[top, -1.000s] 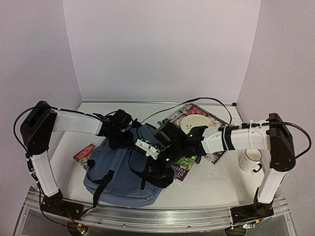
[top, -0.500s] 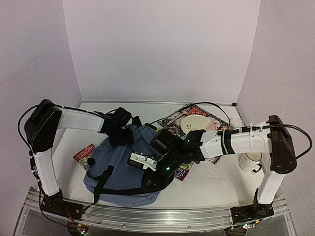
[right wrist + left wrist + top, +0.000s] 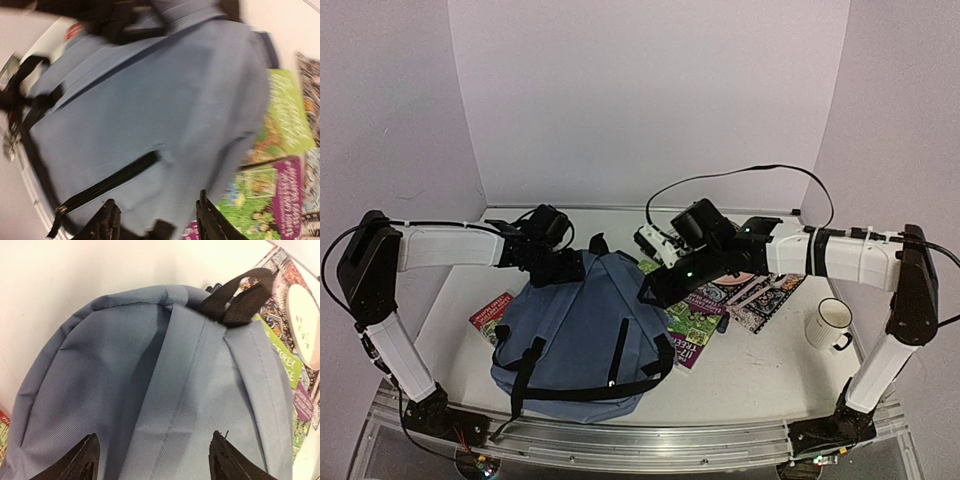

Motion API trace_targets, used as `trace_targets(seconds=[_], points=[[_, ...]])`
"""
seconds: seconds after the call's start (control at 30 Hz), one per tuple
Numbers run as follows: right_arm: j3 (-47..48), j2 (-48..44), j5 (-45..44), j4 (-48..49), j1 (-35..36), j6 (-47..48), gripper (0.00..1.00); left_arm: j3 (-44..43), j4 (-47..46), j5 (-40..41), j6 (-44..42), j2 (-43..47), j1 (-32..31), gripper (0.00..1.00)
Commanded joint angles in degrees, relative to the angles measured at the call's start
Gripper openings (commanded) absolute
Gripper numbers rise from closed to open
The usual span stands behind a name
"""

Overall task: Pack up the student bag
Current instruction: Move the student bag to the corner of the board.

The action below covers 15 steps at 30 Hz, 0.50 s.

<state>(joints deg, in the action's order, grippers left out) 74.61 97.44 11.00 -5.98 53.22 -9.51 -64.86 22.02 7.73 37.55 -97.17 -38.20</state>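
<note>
The student bag (image 3: 582,330) is a grey-blue backpack lying flat on the table, with black straps and a black front zipper (image 3: 618,350). My left gripper (image 3: 566,268) hovers at its top end, jaws open over bare fabric (image 3: 165,390) with nothing between them. The black top handle (image 3: 239,299) sticks up just beyond it. My right gripper (image 3: 656,290) hangs above the bag's upper right edge, open and empty. Its blurred wrist view shows the bag (image 3: 150,95) and the zipper (image 3: 107,184) below the fingers.
A green book (image 3: 694,325) and a purple one (image 3: 692,354) poke out at the bag's right side. A patterned book (image 3: 760,295) lies beyond them, a red book (image 3: 492,312) at the bag's left. A white mug (image 3: 830,322) stands at the right.
My right gripper has opened, let go of the bag's front and lifted back to the right. The bag has settled flat. My left gripper opened a little wider and drew back slightly.
</note>
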Motion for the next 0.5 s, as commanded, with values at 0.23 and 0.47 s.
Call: trace_targets(seconds=[0.23, 0.47], points=[[-3.5, 9.1, 2.8, 7.6, -3.6, -8.2, 0.61, 0.0, 3.4, 2.4, -1.4, 7.6, 0.1, 0.79], [3.9, 17.1, 10.2, 11.1, 1.0, -9.4, 0.52, -2.9, 4.5, 3.5, -2.2, 7.6, 0.8, 0.80]])
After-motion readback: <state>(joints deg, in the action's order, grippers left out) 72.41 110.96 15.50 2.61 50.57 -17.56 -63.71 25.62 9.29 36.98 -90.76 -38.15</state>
